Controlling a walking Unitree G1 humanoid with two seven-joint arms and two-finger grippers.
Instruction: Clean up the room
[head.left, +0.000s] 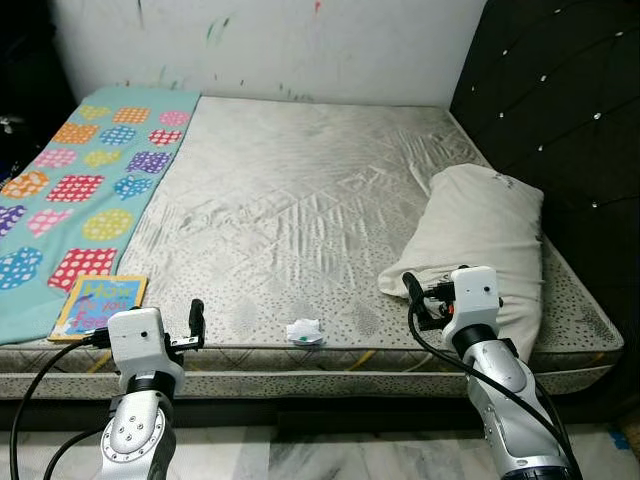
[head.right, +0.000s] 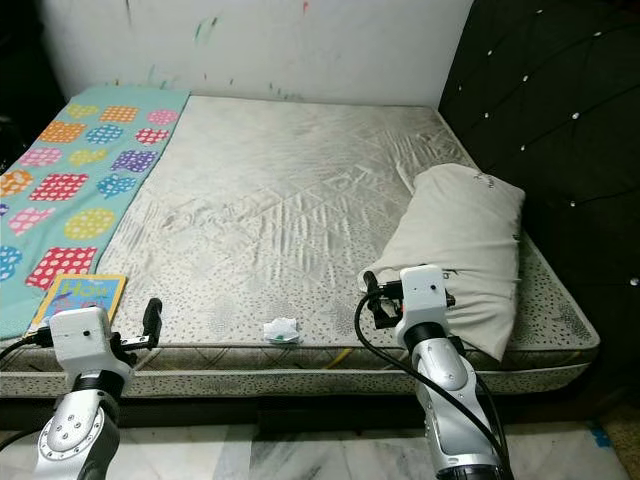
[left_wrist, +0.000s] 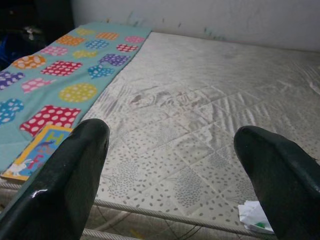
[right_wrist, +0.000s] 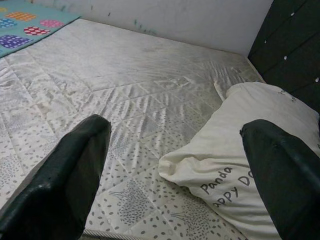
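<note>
A bare grey mattress (head.left: 300, 200) lies before me. A crumpled white scrap of paper (head.left: 305, 332) with a green spot sits near its front edge, between my two arms. A colourful children's book (head.left: 98, 303) rests on a teal patterned blanket (head.left: 80, 190) along the mattress's left side. A white pillow (head.left: 485, 240) lies askew at the right. My left gripper (head.left: 196, 318) hovers open at the front edge, right of the book. My right gripper (head.left: 412, 290) is open just in front of the pillow's near corner. Both hold nothing.
A black tufted headboard (head.left: 560, 120) rises along the right side. A stained white wall (head.left: 300, 40) closes the far side. Marble floor tiles (head.left: 330, 455) show below the bed's front edge, where I stand.
</note>
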